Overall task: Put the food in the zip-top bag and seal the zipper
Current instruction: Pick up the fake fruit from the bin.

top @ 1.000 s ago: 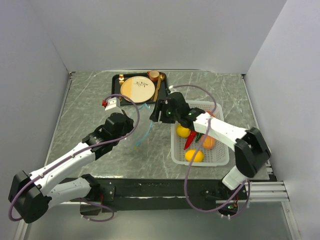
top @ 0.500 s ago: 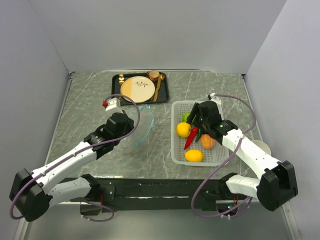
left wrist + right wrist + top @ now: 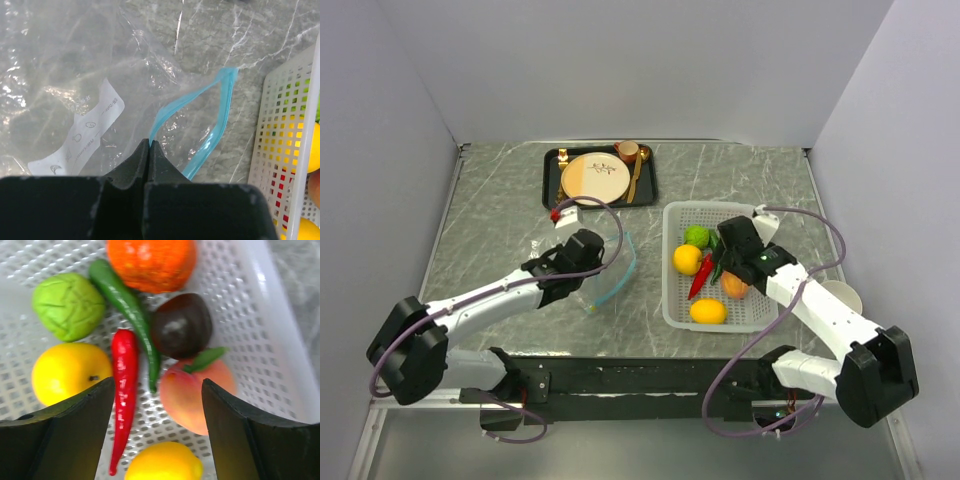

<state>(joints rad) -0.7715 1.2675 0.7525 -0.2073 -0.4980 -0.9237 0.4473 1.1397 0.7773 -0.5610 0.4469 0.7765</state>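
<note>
no word, number or brand is being shown clearly enough to be read. a white label (image 3: 75, 136) is being carried on the clear zip-top bag (image 3: 60, 55), as seen in the left wrist view. short lines of small grey print and a few round outlined symbols are being displayed on it, but the letters are being rendered too small and blurred to be made out. in the top view a thin dark mark is being shown on the cream-and-tan plate (image 3: 594, 177); whether it is writing or only a drawn motif cannot be told at that size.
</note>
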